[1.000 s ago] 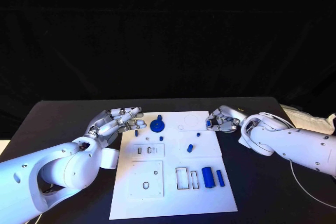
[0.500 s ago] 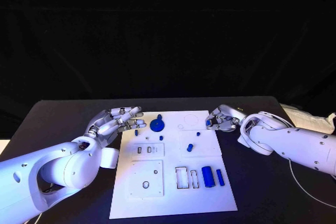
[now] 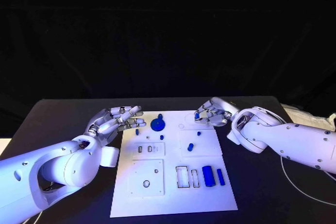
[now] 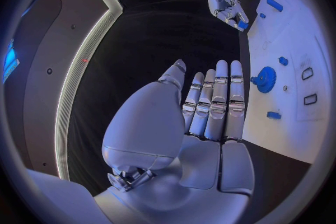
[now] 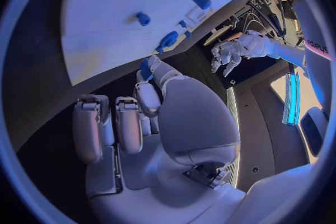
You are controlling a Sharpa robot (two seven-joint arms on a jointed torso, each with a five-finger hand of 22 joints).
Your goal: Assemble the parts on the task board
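On the table: white board (image 3: 171,185) lies mid, long side running away from me, black table (image 3: 63,117) around it.
L hand (image 3: 119,121): I see it off the board's far-left corner, fingers straight and side by side, thumb apart, nothing in it; hovers by the board edge.
L wrist cam: same, flat palm (image 4: 210,123), fingers extended toward the board (image 4: 294,56).
R hand (image 3: 210,113): over the board's far-right corner, fingers curled in; a small blue piece (image 3: 197,115) sits at the fingertips. R wrist cam shows blue piece (image 5: 145,69) pinched at thumb tip, so I call it held.
Gear (image 3: 158,124): blue, round, on far-left part of board, just beside L fingertips, not touched.
Small pegs: blue bits (image 3: 161,137) near the gear, one (image 3: 198,134) below R hand, one (image 3: 190,147) mid-board.
Cylinder (image 3: 208,176): big blue, lying near-right of board; thinner blue bar (image 3: 220,178) just beside it on its right.
Slots: two empty rectangular outlines (image 3: 182,177) left of cylinder.
Plates: two raised white squares (image 3: 147,178) on board's left half; near one has an oval hole.
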